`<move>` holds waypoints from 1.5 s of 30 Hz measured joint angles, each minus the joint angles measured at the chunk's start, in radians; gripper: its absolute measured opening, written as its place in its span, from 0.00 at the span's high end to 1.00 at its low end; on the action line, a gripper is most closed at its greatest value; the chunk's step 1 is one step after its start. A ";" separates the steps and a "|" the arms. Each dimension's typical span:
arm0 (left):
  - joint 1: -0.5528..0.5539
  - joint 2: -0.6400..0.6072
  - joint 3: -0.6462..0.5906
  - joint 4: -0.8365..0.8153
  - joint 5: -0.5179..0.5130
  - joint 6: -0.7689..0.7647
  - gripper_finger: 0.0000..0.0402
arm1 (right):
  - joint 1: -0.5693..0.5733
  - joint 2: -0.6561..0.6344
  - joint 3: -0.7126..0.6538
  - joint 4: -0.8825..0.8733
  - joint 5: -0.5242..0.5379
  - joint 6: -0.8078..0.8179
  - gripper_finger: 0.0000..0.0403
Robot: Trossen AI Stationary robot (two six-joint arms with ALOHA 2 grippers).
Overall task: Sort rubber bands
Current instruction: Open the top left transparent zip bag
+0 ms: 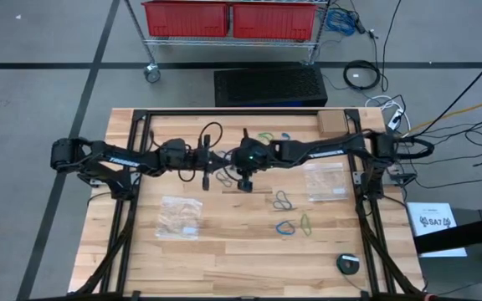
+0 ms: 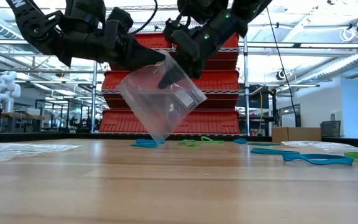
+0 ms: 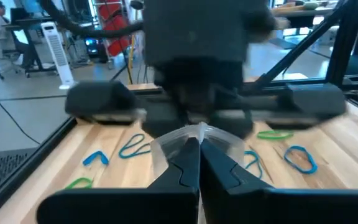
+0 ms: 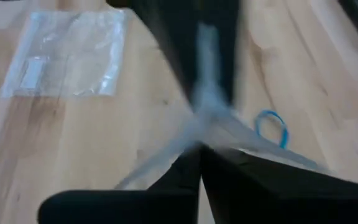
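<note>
A clear plastic bag (image 2: 160, 99) hangs tilted over the table's middle, held between both grippers. My left gripper (image 3: 198, 152) is shut on it from the table's left, and my right gripper (image 4: 201, 155) is shut on it from the right. Rubber bands lie flat on the wood: green and blue ones (image 1: 268, 135) at the far side, a dark teal one (image 1: 283, 201), a blue one (image 1: 286, 227) and a green one (image 1: 305, 224) nearer. The low view shows a teal band (image 2: 145, 143) and a blue band (image 2: 316, 159) on the tabletop. My left gripper pinches the bag's upper edge (image 3: 199, 132) between its two shut fingers, coming level from the table's left. The film fans out past the fingertips. My right gripper pinches the bag's film (image 4: 209, 115) between its shut fingers, slanting down from the table's right. The bag hangs below both holds, tilted; whether its lower corner (image 2: 158, 138) touches the table, I cannot tell.
Two more clear bags lie flat, one at the near left (image 1: 180, 216) and one at the right (image 1: 325, 180). A round black object (image 1: 347, 262) sits near the front right. A wooden block (image 1: 333, 124) lies at the far edge.
</note>
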 joint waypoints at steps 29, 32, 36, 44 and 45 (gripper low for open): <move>-0.041 -0.041 -0.006 -0.150 -0.062 0.001 1.00 | 0.011 -0.031 -0.359 0.692 -0.005 0.098 0.99; -0.041 -0.041 -0.001 -0.144 -0.067 0.001 1.00 | 0.012 -0.012 -0.321 0.680 -0.003 0.140 0.94; -0.041 -0.041 -0.001 -0.131 -0.073 0.002 1.00 | 0.012 -0.010 -0.299 0.630 -0.001 0.147 0.80; -0.041 -0.041 -0.001 -0.110 -0.072 0.002 1.00 | 0.012 -0.010 -0.298 0.610 0.002 0.176 0.44; -0.041 -0.041 -0.001 -0.106 -0.072 0.002 1.00 | 0.012 -0.011 -0.298 0.610 0.003 0.177 0.42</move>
